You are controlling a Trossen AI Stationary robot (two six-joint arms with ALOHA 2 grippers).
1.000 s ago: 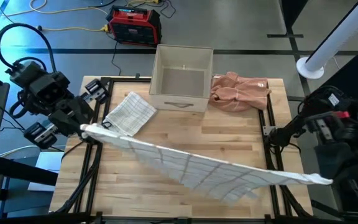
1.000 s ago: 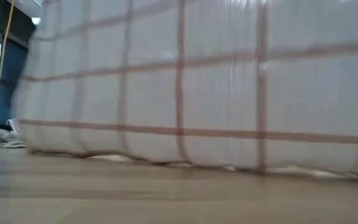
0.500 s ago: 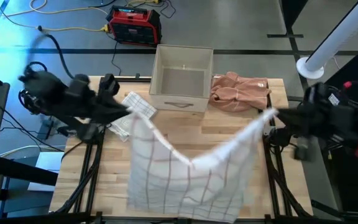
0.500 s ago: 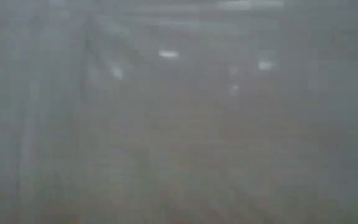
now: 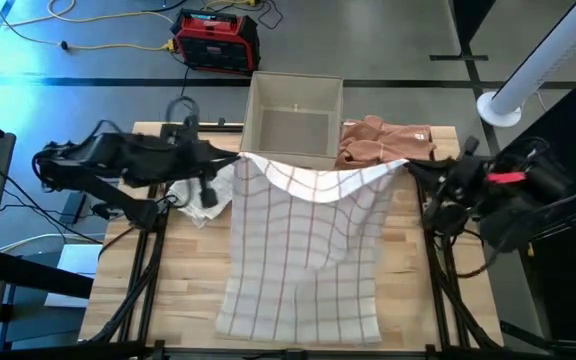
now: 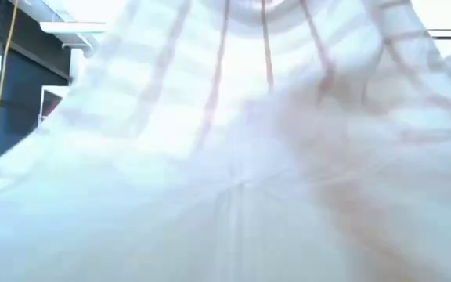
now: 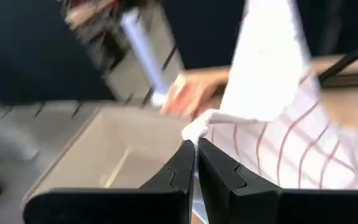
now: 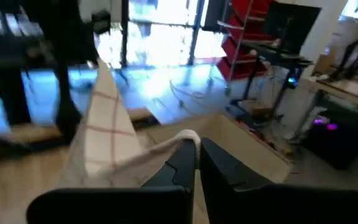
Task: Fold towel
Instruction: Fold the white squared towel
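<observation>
Since a second ago the checked towel (image 5: 303, 250) has swung from a diagonal stretch to drape down the tabletop (image 5: 183, 270). Left tool (image 5: 240, 160) and right tool (image 5: 408, 165) clamp its far corners; I'd lower both evenly, keeping tension.

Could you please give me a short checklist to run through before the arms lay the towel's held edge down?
1. Left gripper shut on a corner of the checked towel: ok.
2. Right gripper shut on the other corner: ok.
3. Towel's near part lying flat on the table, stretching to its front edge: ok.
4. Held edge level between the arms: not ok; it sags in the middle, in front of the box.
5. Drop zone free of the folded cloth beside the left arm: cannot tell; the towel's left side lies close to it.
6. Pink cloth apart from the towel: cannot tell; the right corner hangs just in front of it.
</observation>
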